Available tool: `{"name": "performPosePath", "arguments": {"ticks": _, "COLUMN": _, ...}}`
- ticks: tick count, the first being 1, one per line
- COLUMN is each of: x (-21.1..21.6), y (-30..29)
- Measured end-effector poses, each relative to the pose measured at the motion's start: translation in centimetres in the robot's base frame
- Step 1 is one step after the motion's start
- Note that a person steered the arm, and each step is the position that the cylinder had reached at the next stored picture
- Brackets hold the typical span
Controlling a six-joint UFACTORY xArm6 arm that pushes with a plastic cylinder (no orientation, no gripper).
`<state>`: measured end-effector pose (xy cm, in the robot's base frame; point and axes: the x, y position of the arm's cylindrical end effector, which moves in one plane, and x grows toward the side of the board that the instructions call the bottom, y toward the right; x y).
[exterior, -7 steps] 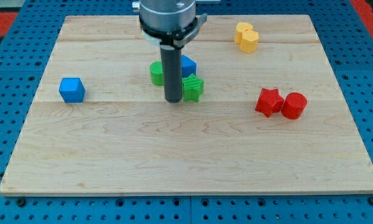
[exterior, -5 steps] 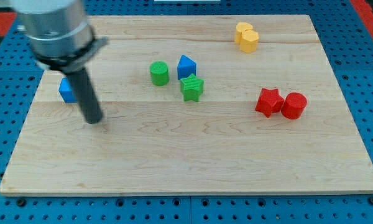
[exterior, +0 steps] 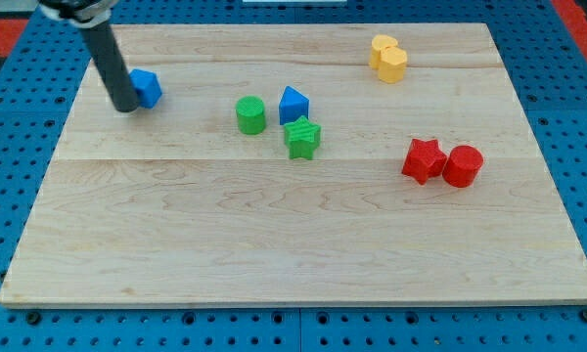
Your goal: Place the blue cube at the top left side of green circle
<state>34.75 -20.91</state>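
The blue cube (exterior: 146, 87) lies near the view's top left of the wooden board, well left of the green circle (exterior: 250, 114). My tip (exterior: 124, 107) touches the cube's left side; the rod partly covers that side. The green circle stands near the board's middle top. A blue triangular block (exterior: 293, 103) sits just right of the circle, and a green star (exterior: 302, 137) lies below that block.
A red star (exterior: 423, 159) and a red cylinder (exterior: 463, 165) sit together at the view's right. Two yellow blocks (exterior: 387, 57) sit at the top right. The board's left edge (exterior: 67, 127) runs close to my tip.
My tip swung from the green circle to the view's left, then up. The blue cube has shifted up and to the right, closer to the green circle.
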Motion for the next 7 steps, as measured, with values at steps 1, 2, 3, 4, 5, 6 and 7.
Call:
{"name": "performPosePath", "arguments": {"ticks": 1, "x": -0.2, "y": -3.8}}
{"name": "performPosePath", "arguments": {"ticks": 2, "x": -4.1, "y": -1.8}}
{"name": "performPosePath", "arguments": {"ticks": 3, "x": -3.6, "y": 2.3}}
{"name": "performPosePath", "arguments": {"ticks": 4, "x": -2.2, "y": 1.2}}
{"name": "performPosePath", "arguments": {"ticks": 5, "x": -1.1, "y": -0.8}}
{"name": "performPosePath", "arguments": {"ticks": 6, "x": -1.1, "y": 3.6}}
{"name": "performPosePath", "arguments": {"ticks": 7, "x": -1.1, "y": 7.6}}
